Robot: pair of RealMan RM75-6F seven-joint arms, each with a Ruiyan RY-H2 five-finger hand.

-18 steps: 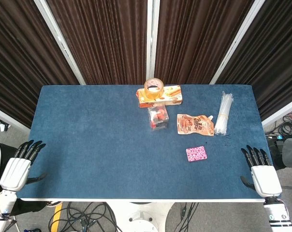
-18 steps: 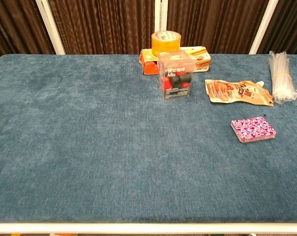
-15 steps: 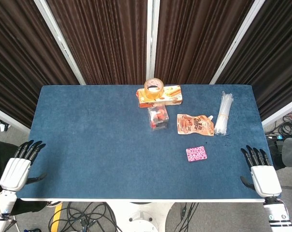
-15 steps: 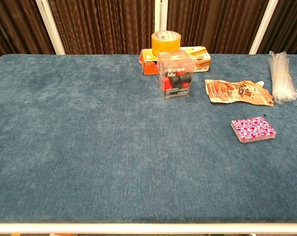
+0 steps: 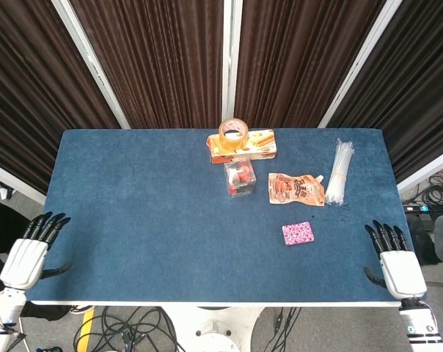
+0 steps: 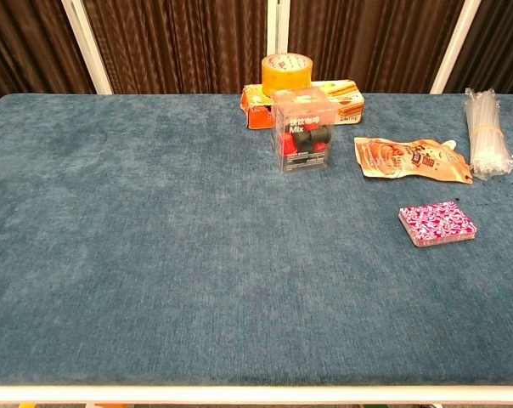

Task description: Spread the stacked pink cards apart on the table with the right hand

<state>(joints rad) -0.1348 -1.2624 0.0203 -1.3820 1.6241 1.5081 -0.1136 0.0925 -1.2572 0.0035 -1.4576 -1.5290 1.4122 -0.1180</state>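
A neat stack of pink patterned cards [image 5: 298,233] [image 6: 436,223] lies on the blue table [image 5: 148,213], right of its middle and towards the front. My right hand [image 5: 394,261] hovers off the table's front right corner with its fingers straight and apart, holding nothing, well to the right of the cards. Off the front left corner, my left hand [image 5: 31,251] is likewise spread and empty. Neither hand appears in the chest view.
Behind the cards lies an orange pouch [image 5: 296,188] and a bundle of clear straws [image 5: 339,171]. A clear box with red and black items [image 5: 239,178] stands mid-table. Further back, a tape roll [image 5: 234,132] rests on an orange carton [image 5: 242,145].
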